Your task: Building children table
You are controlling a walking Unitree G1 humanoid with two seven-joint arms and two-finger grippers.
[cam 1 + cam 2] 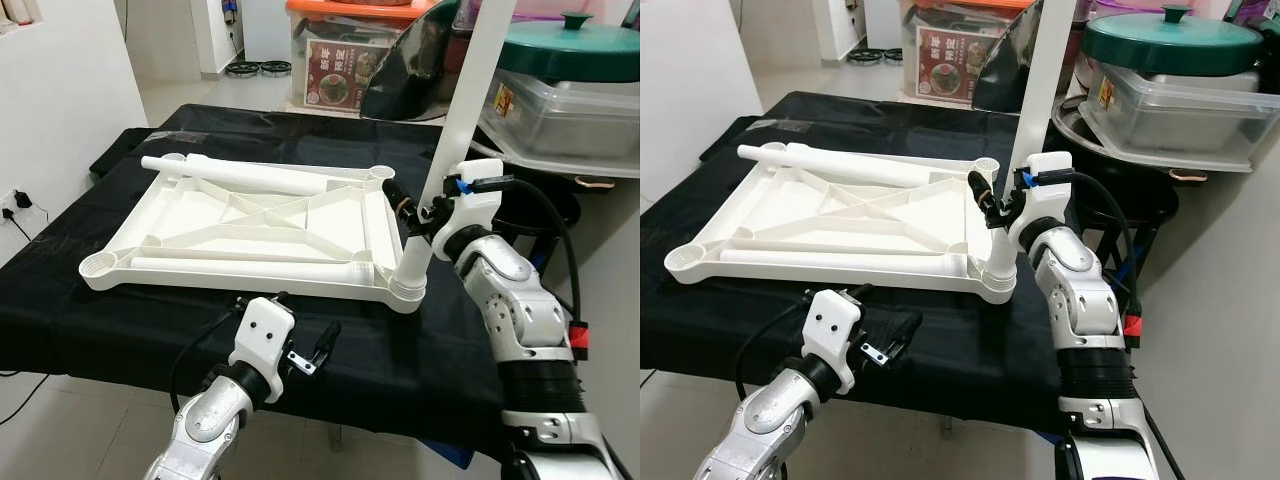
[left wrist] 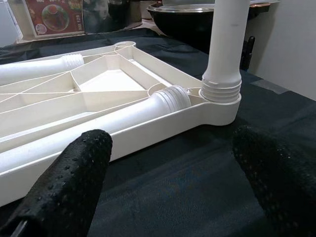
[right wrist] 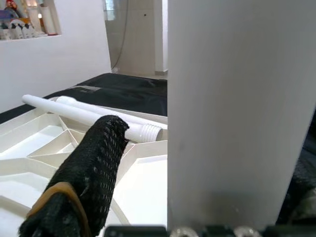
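White plastic makes up the upside-down tabletop [image 1: 250, 225], which lies flat on a black cloth [image 1: 120, 320] draped over a work surface. Its ribbed underside faces up, with a round socket at each corner. One white table leg [image 1: 455, 150] stands upright in the corner socket nearest the robot's right side, its threaded base seated in the socket. Three more loose legs lie on the tabletop: two [image 1: 235, 172] along the far edge and one [image 1: 240, 262] along the near edge, its ridged end close to the upright leg's socket.

The right gripper [image 1: 420, 212] is raised beside the upright leg, partway up it. In the right wrist view one black finger [image 3: 94, 168] sits to one side of the leg, which looms large right in front of the camera; the other finger is hidden behind it, so whether the claw is actually squeezing the leg cannot be told.

The left gripper [image 1: 300, 335] hovers low over the black cloth at the table's near edge, just short of the tabletop. Its two black fingers [image 2: 74, 182] are spread wide apart and hold nothing.

Behind the table are stacked storage boxes [image 1: 345, 50], a clear tub with a green lid [image 1: 570, 45], and a white wall [image 1: 60, 110] to the robot's left.
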